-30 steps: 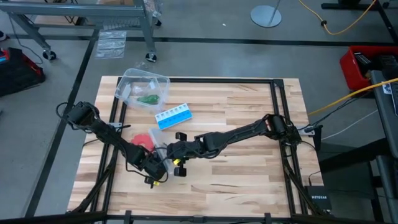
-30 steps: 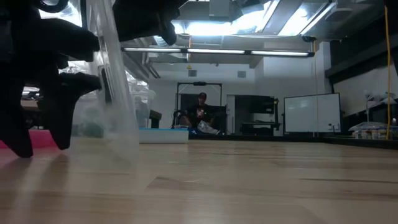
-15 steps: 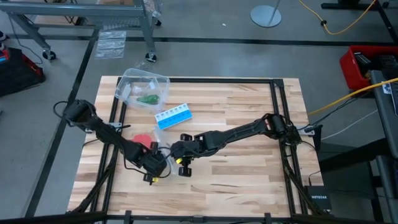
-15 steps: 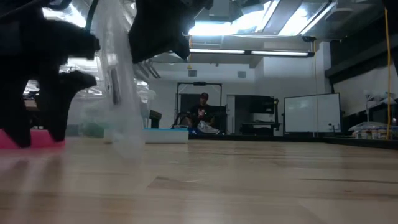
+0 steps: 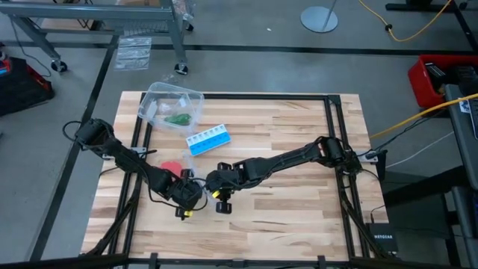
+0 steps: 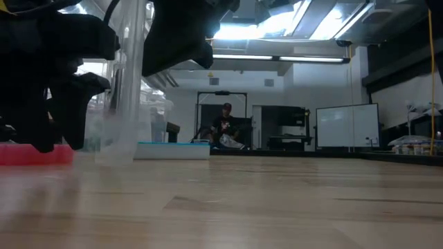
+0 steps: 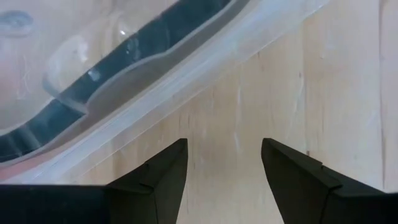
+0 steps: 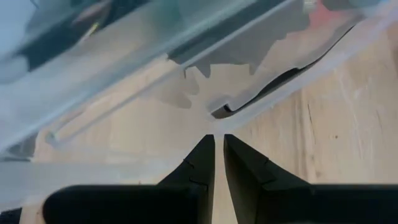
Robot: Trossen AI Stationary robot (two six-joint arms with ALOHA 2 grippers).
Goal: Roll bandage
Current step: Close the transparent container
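The dark green bandage (image 5: 178,118) lies as a small bundle on the bottom of a clear plastic box (image 5: 153,101) at the table's far left. No gripper touches it. My right gripper (image 5: 214,188) (image 8: 219,142) is shut on a clear plastic lid (image 6: 121,104) over the table's middle left. My left gripper (image 5: 187,200) (image 7: 224,155) is open and empty just left of it, above bare wood. The lid (image 7: 155,68) passes in front of its fingers. My right gripper pinches the clear lid's rim (image 8: 214,119) between its two fingertips, which leave only a narrow slit. In the low view the lid stands upright below the gripper. Its lower edge (image 6: 114,158) is close over the table; whether it touches the wood I cannot tell.
A red round disc (image 5: 172,166) lies just left of both grippers. A blue-and-white pill box (image 5: 208,140) lies beyond them toward the far edge. Bare wood spreads over the table's right half (image 5: 299,202). A person (image 6: 225,128) sits in the room behind.
The upright lid in my right gripper has shifted toward the table's right, and the gripper has come down a little. My left gripper has moved a little toward the lid and risen slightly.
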